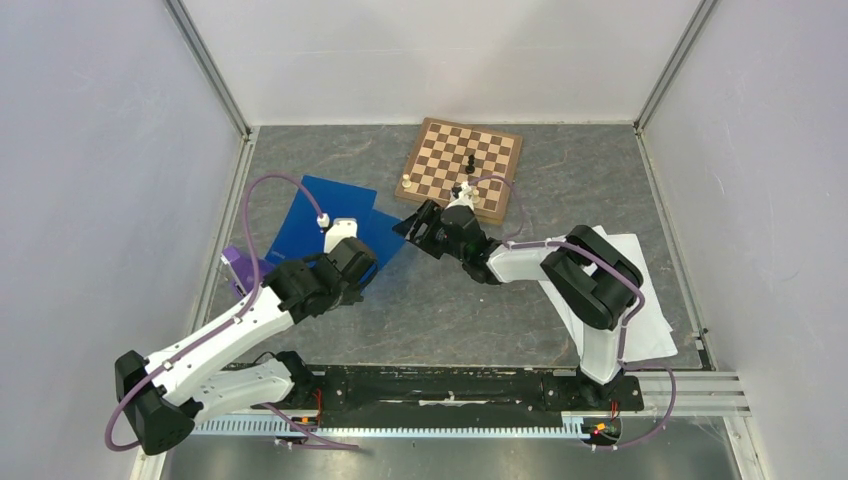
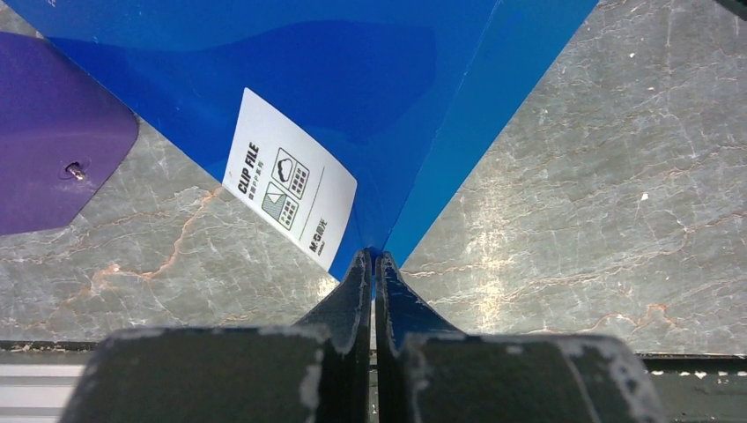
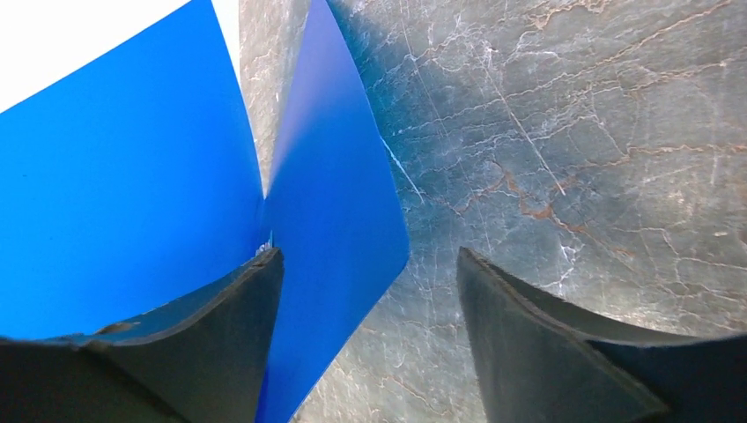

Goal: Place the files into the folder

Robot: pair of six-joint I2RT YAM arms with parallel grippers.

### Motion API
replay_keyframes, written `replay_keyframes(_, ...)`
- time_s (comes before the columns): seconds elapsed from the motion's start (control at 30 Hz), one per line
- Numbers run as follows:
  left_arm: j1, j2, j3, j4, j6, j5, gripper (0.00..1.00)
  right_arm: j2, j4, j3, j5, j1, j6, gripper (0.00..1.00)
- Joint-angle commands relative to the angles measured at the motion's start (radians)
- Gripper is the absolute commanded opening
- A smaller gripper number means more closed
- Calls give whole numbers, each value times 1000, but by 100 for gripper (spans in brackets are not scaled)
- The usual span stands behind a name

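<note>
Left claw pinched together on the near corner of the glossy blue plastic folder; covers fanning away from the tips. White rectangular label just left of the tips, reads "CLIP FILE" and "M&G", smaller print unreadable. Purple plastic case further left, standing on grey marble table. Right claw jaws apart, nothing clamped; one blue cover edge between them, against one finger. Loose white paper files well behind right claw, by that arm's base.

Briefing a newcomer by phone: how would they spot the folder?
Start at the wooden chessboard at the back. Left of it, slightly nearer, is the folder. It alone is glossy blue, with a white corner label; the case beside it is purple.
</note>
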Motion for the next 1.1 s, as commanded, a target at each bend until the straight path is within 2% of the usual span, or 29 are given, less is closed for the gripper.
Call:
replay_keyframes(0.0,-6,-18,62,4,-22,28,2,31,99,47,4,8,38,67)
replay_keyframes(0.03,-6,-21,66,2,-16,32,2,36,101,56,5,8,34,60)
replay_keyframes(0.13,-6,-43,79,3,0,45,2,46,102,83,1,8,8,23)
replay_keyframes(0.17,-6,-49,89,3,4,49,4,42,101,86,1,7,-4,10)
replay_keyframes(0.2,-6,-59,102,3,12,55,11,32,95,80,4,6,-25,0)
replay_keyframes(0.3,-6,-81,175,3,31,90,41,-41,90,32,24,8,-96,0)
replay_keyframes(0.37,-6,-84,243,5,48,129,49,-115,78,-11,36,10,-154,0)
replay_keyframes(0.53,-6,-81,416,40,67,226,53,-350,27,-134,84,21,-307,0)
replay_keyframes(0.73,-5,-27,512,22,-28,60,56,-664,-120,-212,202,105,-571,0)
replay_keyframes(0.9,1,11,493,64,-150,1,63,-812,-307,-157,420,305,-870,0)
replay_keyframes(1.07,48,-53,398,163,-277,79,67,-827,-373,-132,678,550,-1077,0)
